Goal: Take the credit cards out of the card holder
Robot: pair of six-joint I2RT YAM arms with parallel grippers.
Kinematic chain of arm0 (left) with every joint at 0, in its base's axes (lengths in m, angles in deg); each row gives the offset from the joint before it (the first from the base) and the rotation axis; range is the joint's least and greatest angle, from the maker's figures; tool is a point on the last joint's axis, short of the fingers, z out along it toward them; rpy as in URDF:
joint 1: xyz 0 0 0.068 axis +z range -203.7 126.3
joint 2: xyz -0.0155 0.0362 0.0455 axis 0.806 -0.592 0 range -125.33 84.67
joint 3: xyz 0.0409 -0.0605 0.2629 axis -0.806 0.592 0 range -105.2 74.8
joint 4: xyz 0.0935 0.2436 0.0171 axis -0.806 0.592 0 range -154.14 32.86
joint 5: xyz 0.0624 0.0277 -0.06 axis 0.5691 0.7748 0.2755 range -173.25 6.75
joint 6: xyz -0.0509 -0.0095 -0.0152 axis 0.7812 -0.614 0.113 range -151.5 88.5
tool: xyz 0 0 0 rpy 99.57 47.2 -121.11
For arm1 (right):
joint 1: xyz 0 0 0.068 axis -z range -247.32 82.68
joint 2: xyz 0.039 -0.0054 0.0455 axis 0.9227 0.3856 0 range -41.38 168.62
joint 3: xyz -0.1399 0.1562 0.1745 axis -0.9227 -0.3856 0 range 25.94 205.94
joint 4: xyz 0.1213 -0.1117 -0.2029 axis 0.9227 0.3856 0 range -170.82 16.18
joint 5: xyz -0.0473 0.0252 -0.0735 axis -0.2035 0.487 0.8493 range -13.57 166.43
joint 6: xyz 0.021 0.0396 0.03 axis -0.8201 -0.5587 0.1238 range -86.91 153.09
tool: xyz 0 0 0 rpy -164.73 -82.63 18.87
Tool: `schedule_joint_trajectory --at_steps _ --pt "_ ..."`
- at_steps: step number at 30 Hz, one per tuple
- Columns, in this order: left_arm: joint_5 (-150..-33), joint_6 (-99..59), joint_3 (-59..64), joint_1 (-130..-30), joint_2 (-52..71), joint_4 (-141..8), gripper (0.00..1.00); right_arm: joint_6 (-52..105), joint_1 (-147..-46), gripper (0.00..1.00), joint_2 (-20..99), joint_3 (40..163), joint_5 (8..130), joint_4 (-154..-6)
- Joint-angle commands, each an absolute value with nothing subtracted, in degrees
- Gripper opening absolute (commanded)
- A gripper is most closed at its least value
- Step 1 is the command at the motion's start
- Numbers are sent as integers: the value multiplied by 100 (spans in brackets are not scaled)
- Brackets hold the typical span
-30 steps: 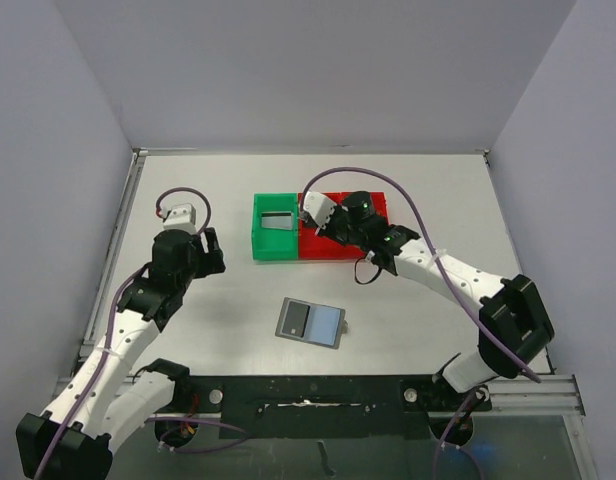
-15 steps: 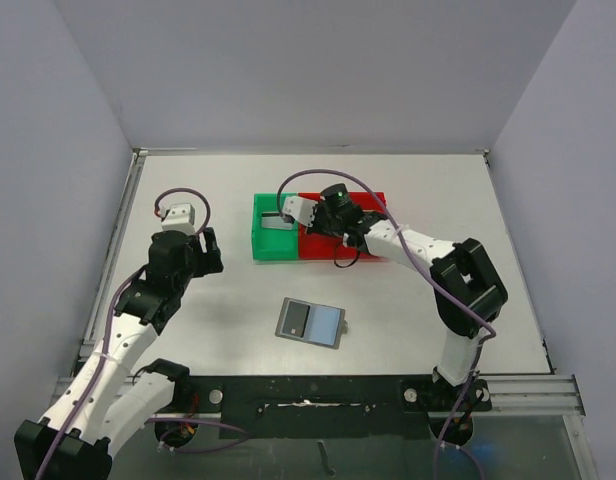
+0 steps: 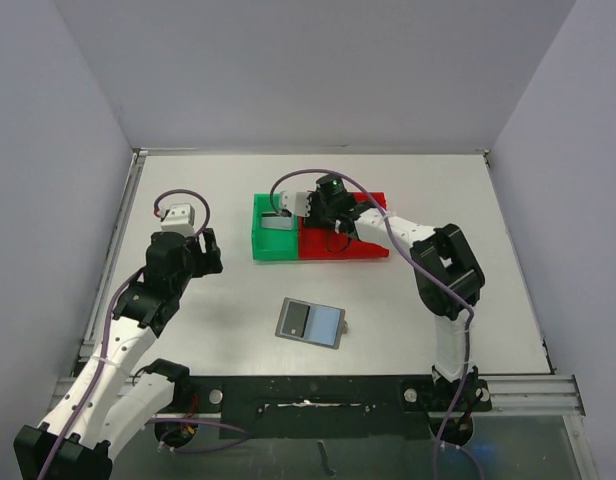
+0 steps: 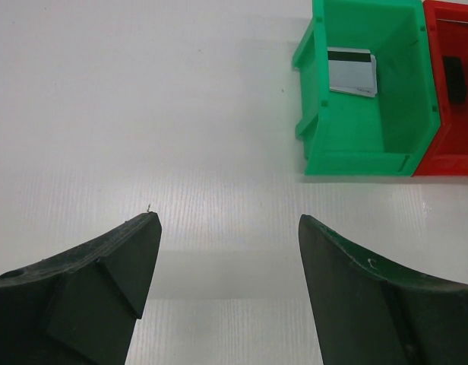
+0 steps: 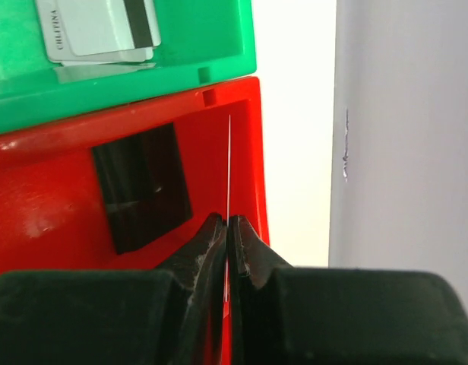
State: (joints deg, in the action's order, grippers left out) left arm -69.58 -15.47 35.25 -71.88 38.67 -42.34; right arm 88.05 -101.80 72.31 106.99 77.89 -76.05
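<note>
Over the red bin (image 5: 52, 175), the right gripper (image 5: 228, 222) has swung leftward with a thin card (image 5: 229, 160) clamped edge-on, a black card (image 5: 143, 190) lying beneath it and a silvery card (image 5: 97, 26) ahead in the green bin (image 5: 211, 38), so the card holder (image 3: 310, 322) nearer the robot's bases looks nearly emptied; the left gripper (image 4: 228, 220) hangs spread wide.

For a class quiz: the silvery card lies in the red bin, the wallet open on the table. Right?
No: the silvery card lies in the green bin, as the left wrist view shows. The wallet does lie open on the table.
</note>
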Motion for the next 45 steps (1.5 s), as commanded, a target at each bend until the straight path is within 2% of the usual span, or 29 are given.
schedule_joint_trajectory --at_steps 1,17,29,38,45 --pt "-7074 -1647 3516 -7146 3993 -4618 73 9157 -10142 0 7387 11163 7883 -7665" --pt "-7036 -1681 3525 -7141 4009 -4620 73 9198 -10143 0 7862 11288 8083 -7752" --pt "-7050 -1691 3515 -7141 3921 -4607 73 9247 -10151 4 7927 11125 8074 -7686" --pt "-7035 -1683 3512 -7138 3882 -4600 73 9123 -10151 18 7831 10943 8057 -7666" --pt "-7050 -1674 3490 -7137 3833 -4579 73 8962 -10151 24 7714 10850 7962 -7668"
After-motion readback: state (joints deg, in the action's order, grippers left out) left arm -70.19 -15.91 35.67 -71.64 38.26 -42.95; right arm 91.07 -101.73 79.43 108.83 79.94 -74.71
